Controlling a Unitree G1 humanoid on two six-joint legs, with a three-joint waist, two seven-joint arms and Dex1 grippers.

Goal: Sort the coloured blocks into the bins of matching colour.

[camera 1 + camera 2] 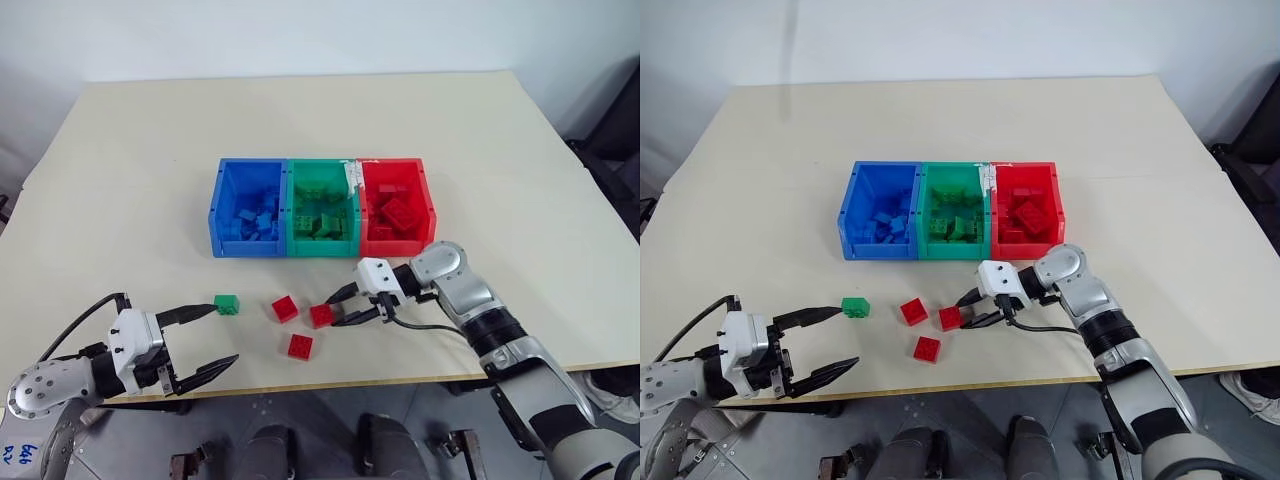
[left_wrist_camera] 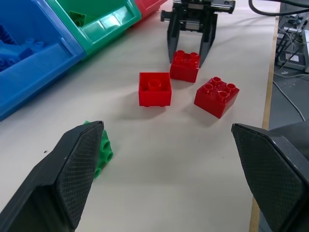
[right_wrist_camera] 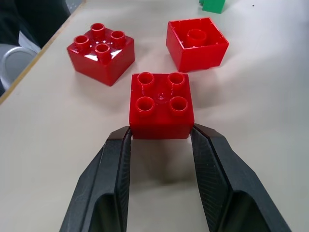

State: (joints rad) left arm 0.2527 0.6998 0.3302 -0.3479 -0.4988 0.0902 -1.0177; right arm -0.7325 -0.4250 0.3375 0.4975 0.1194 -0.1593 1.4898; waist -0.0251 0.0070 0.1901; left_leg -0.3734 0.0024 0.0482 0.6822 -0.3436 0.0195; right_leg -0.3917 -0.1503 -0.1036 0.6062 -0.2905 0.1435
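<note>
Three red blocks lie near the table's front edge. My right gripper (image 1: 335,312) is shut on the rightmost one (image 3: 161,104), its fingertips pressed against the block's two sides while it rests on the table. A second red block (image 1: 285,308) lies upside down to its left, and a third (image 1: 299,346) sits closer to the edge. A green block (image 1: 226,304) lies left of them, just past the upper fingertip of my open left gripper (image 1: 222,335), which holds nothing. Behind stand the joined bins: blue (image 1: 245,245), green (image 1: 322,246) and red (image 1: 395,243), each holding blocks of its own colour.
The pale table (image 1: 300,120) stretches bare behind the bins. Its front edge (image 1: 400,378) runs just below the blocks and both grippers. White tape (image 1: 352,180) marks the join of the green and red bins.
</note>
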